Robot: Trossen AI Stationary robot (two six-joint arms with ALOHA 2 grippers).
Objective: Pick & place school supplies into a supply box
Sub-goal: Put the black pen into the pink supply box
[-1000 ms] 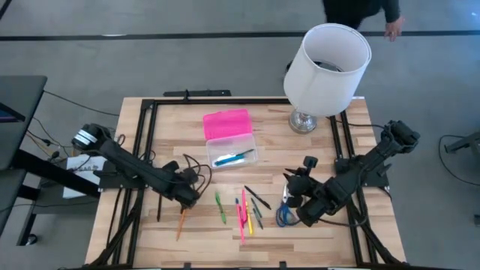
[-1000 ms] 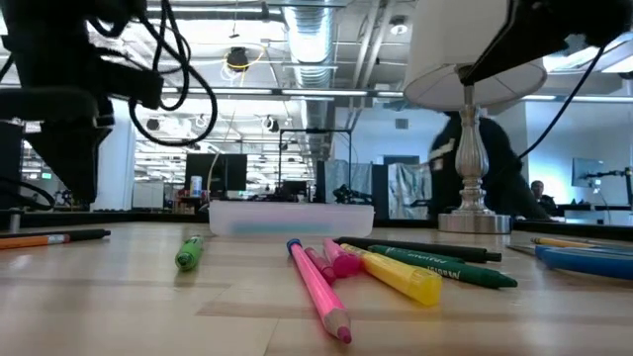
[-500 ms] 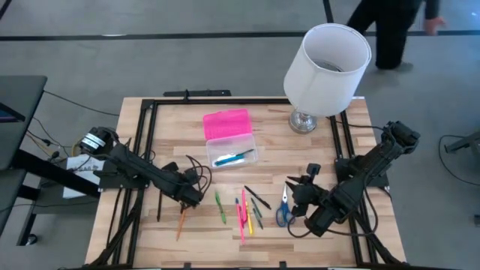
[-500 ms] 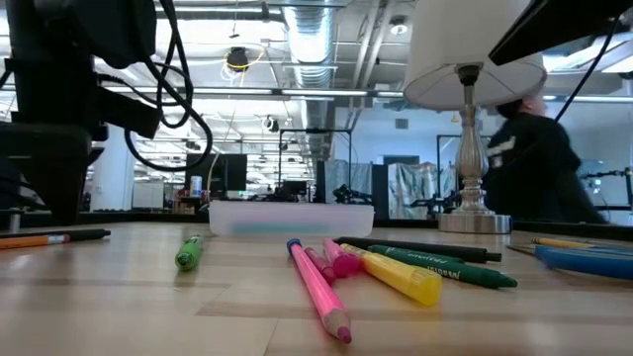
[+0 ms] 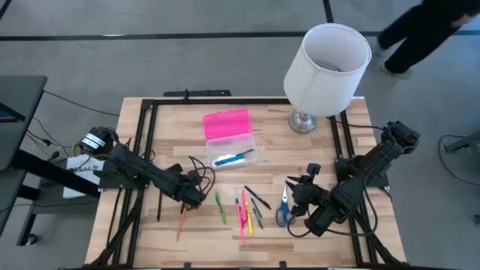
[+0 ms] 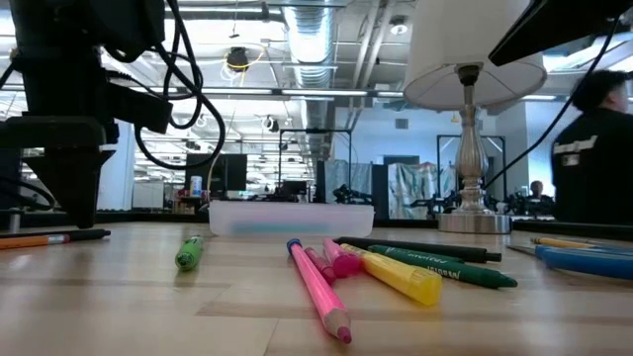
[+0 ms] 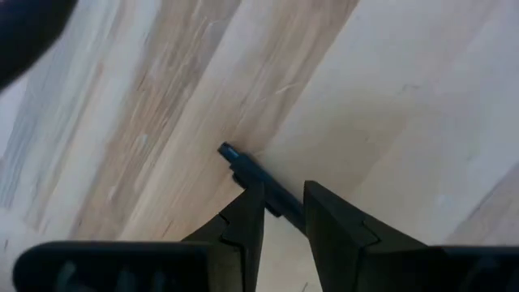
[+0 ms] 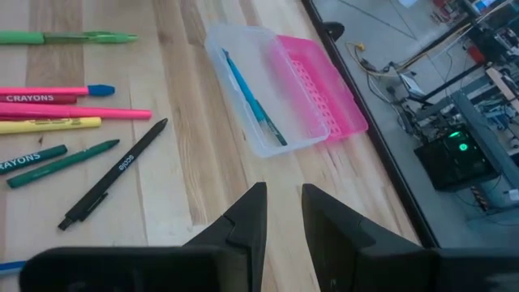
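Note:
The supply box (image 5: 231,151) stands open mid-table, its pink lid (image 5: 226,124) flat behind the clear base, with a blue pen (image 8: 253,105) inside. Loose pencils and markers (image 5: 244,210), a green pen (image 5: 220,206), an orange pencil (image 5: 181,221) and blue-handled scissors (image 5: 283,206) lie on the wood. My left gripper (image 7: 284,219) points down, open, its fingers on either side of a dark pen (image 7: 247,170) that lies flat on the table. My right gripper (image 8: 284,203) hovers open and empty just right of the scissors, facing the box.
A white-shaded lamp (image 5: 328,67) stands at the far right corner. A black frame (image 5: 150,112) runs around the tabletop. Cables (image 5: 199,171) loop off the left wrist. A person (image 5: 420,30) walks past beyond the far edge.
My left gripper has sunk a little closer to the table over the dark pen. My right gripper has swung slightly toward the table's right edge, uncovering the scissors, which lie still. The person behind has walked to the right.

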